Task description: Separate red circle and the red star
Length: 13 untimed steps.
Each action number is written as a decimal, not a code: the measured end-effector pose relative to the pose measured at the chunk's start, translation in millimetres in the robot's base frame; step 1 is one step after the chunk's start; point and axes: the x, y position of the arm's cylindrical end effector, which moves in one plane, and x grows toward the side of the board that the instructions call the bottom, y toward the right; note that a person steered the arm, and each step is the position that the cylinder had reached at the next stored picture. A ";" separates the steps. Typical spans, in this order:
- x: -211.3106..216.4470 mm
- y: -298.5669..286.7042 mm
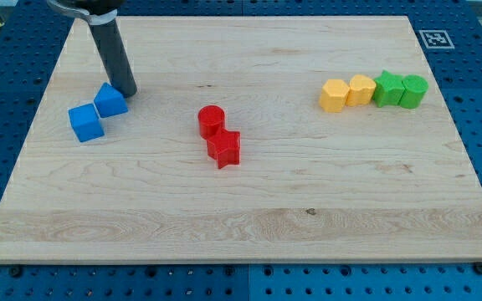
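The red circle point(211, 121) stands near the board's middle, and the red star point(224, 149) touches it just below and to the right. My tip point(128, 92) rests on the board at the upper left, far left of both red blocks. It sits right beside the upper right edge of a blue block point(110, 100); contact cannot be told.
A second blue block point(84, 123) touches the first at its lower left. At the upper right a row holds two yellow blocks point(335, 95) point(361, 89) and two green blocks point(387, 88) point(414, 90). The wooden board point(241, 226) lies on a blue pegboard table.
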 end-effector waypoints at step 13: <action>67.3 114.0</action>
